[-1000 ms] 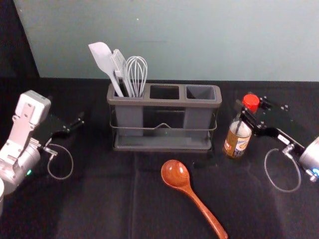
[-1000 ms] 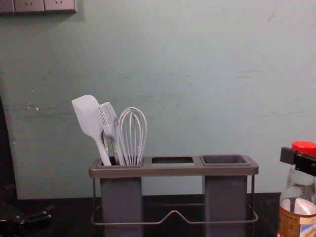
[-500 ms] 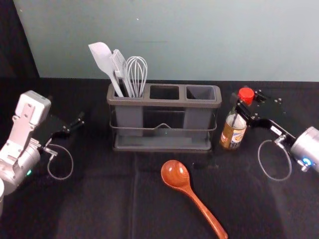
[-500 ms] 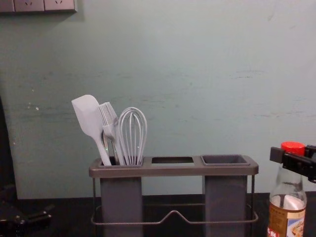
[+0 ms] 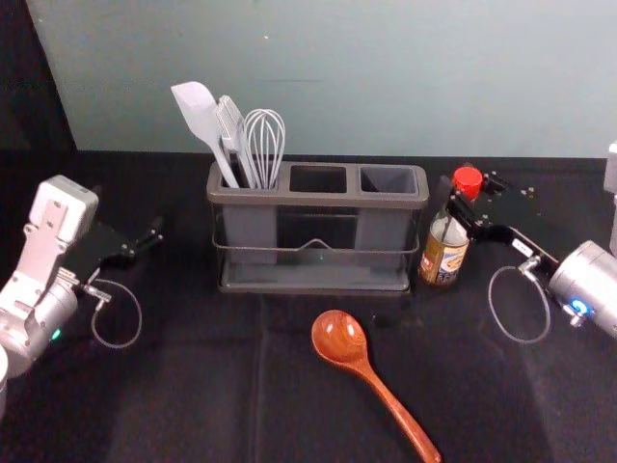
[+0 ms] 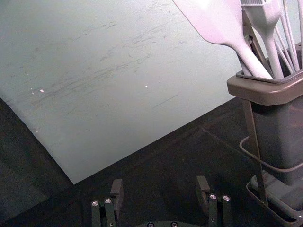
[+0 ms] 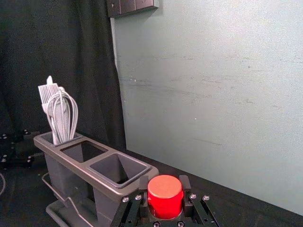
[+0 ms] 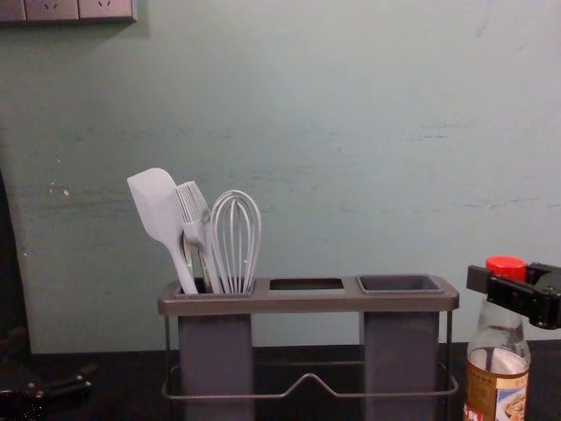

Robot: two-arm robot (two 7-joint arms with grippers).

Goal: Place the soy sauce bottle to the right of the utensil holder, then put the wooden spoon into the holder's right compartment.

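Right gripper: in the head view at the right side of the holder, closed in on the soy sauce bottle (image 5: 442, 260) just below its red cap (image 5: 468, 180); fingers (image 8: 508, 293) on either side of the neck; right gripper (image 7: 164, 189)
Soy sauce bottle: close to upright, label facing forward; just beside the utensil holder's right end; whether its base bears on the table cannot be told
Utensil holder (image 5: 318, 199): standing on the dark cloth (image 5: 193, 386); right compartment (image 8: 401, 351) and middle compartment (image 5: 319, 179) free of utensils; spatula (image 5: 201, 114), brush (image 5: 231, 123) and whisk (image 5: 264, 140) in the left compartment (image 8: 215, 351)
Wooden spoon (image 5: 386, 394): on the cloth in front of the holder, bowl toward it, handle slanting away to the right; nothing holding it
Left gripper (image 6: 159, 184): parked at the left of the head view; fingers spread wide, nothing between them
Done: bottle gripped and on the correct side of the holder; placing looks close to finished, though not complete while the grip is on
Left: settle the bottle if it is not down, let go, back off clear of the cap; then the whole spoon part, pick-up, lift and lowering into the right compartment
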